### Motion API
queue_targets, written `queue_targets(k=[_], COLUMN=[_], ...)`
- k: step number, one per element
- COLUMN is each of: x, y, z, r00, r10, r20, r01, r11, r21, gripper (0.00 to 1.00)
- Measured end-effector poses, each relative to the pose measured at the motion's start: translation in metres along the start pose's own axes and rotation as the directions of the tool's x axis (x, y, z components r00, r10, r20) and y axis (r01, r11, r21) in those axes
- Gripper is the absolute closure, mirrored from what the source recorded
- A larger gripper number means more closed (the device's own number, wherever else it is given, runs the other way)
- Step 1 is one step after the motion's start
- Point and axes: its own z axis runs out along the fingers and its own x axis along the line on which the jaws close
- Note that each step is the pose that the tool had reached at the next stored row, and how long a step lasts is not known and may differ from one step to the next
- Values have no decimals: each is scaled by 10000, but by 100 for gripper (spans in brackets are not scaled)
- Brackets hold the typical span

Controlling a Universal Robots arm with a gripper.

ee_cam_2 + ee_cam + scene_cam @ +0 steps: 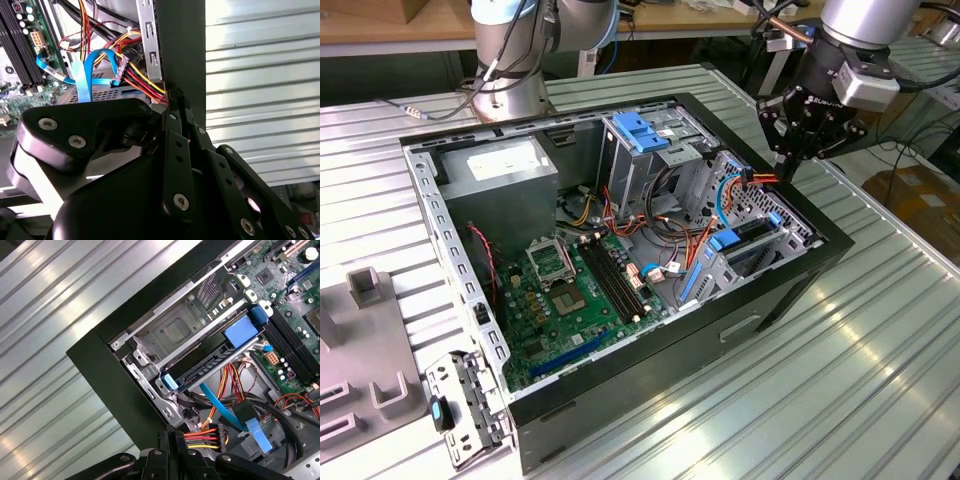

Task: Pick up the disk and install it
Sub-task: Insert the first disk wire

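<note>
The ribbed metal surface (860, 370) carries an open computer case (650, 385) with its board and cables showing. The gripper (783, 172) hangs over the case's corner at the exterior view's right. Its jaws are pressed together and hold nothing, just beside a bundle of coloured cables (202, 437). The disk (212, 364) sits edge-on in the drive bay nearby, with its blue rails showing.

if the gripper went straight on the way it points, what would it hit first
Likely the red-and-yellow wire bundle beside the black case wall; the gripper is nearly on it, though depth is unclear.
</note>
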Motion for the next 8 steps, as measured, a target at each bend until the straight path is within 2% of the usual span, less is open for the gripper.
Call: queue_targets(k=[2,4,7,8], x=[0,0,0,0], y=[0,0,0,0], z=[0,0,0,0], r00=[9994,9971,9895,9855], r10=[352,758,1447,1696], r20=[-4,-8,-20,-25], r01=[-352,-758,-1447,-1696], r11=[9994,9971,9894,9854], r21=[-27,-58,-110,-129], gripper=[84,84,84,84])
